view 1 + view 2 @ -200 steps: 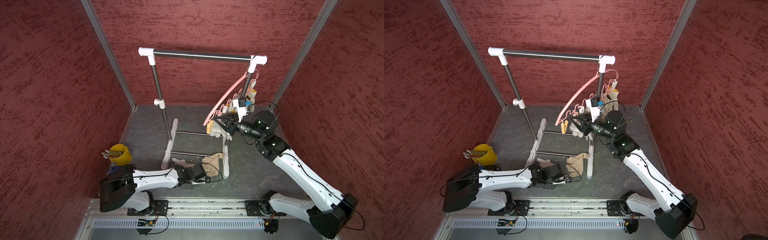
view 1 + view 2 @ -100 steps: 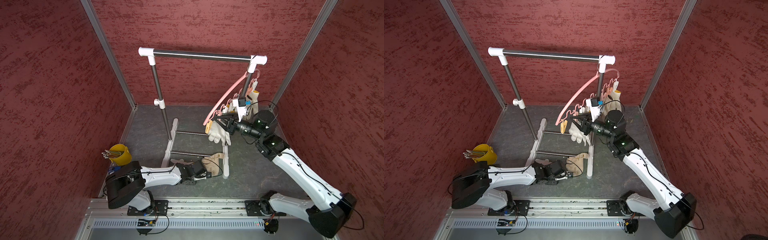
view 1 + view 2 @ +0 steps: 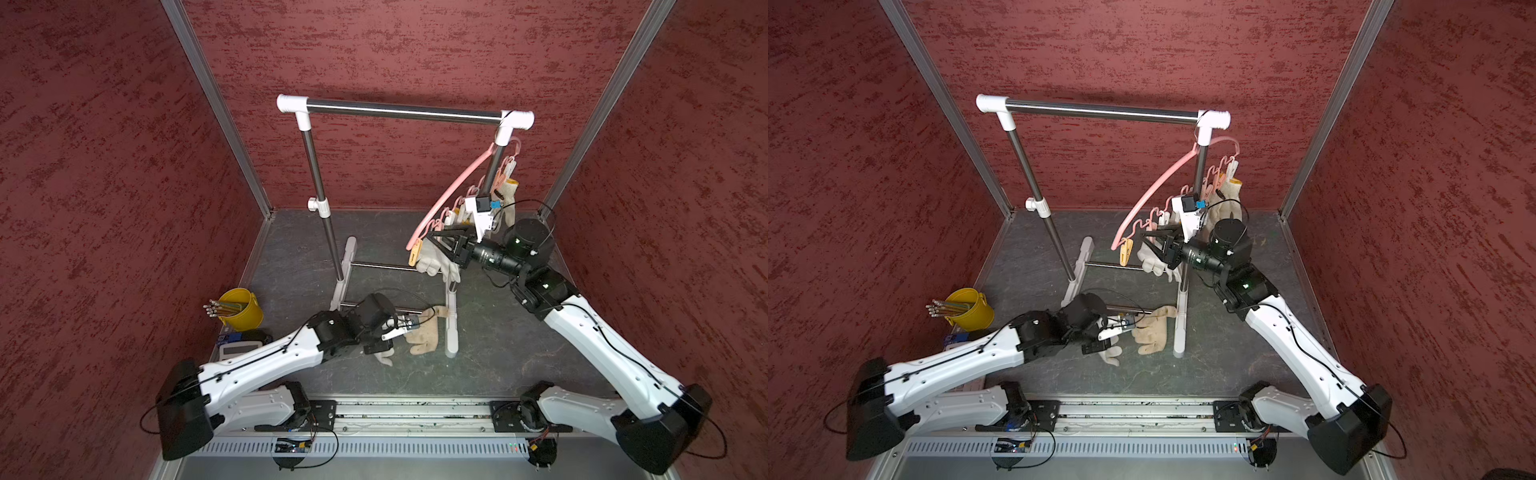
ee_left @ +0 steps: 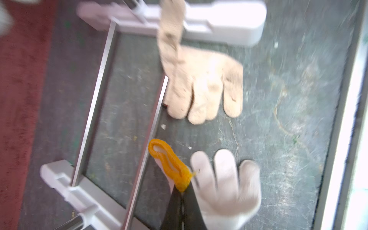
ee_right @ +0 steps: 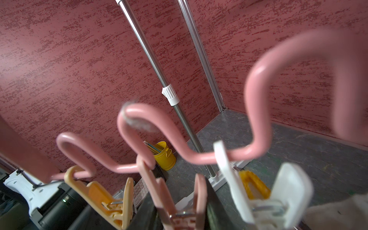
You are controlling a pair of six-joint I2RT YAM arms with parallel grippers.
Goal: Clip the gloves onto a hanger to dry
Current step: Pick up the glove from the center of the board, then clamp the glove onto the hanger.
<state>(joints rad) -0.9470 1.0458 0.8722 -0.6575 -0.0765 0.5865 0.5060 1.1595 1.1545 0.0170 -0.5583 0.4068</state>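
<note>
White glove (image 4: pixel 229 191) cuff newly pinched, left fingers (image 4: pixel 171 211) closed

Glossy smooth plastic is showing on hanger (image 5: pixel 256 103); pink clip (image 5: pixel 157 191) is looking like duller plastic. Rack rail (image 3: pixel 403 111) is gleaming as polished metal. Knitted cloth is showing on white glove (image 4: pixel 229 191) and beige glove (image 4: pixel 201 79), the beige one soiled. Counter (image 4: pixel 278 99) is looking matt and scuffed.

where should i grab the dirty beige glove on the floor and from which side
Grip the beige glove at its narrow end: it is draped up over the rack's white foot, so it sits off the floor, while its finger end lies flat. Probably best come from above, jaws across that strip.
</note>
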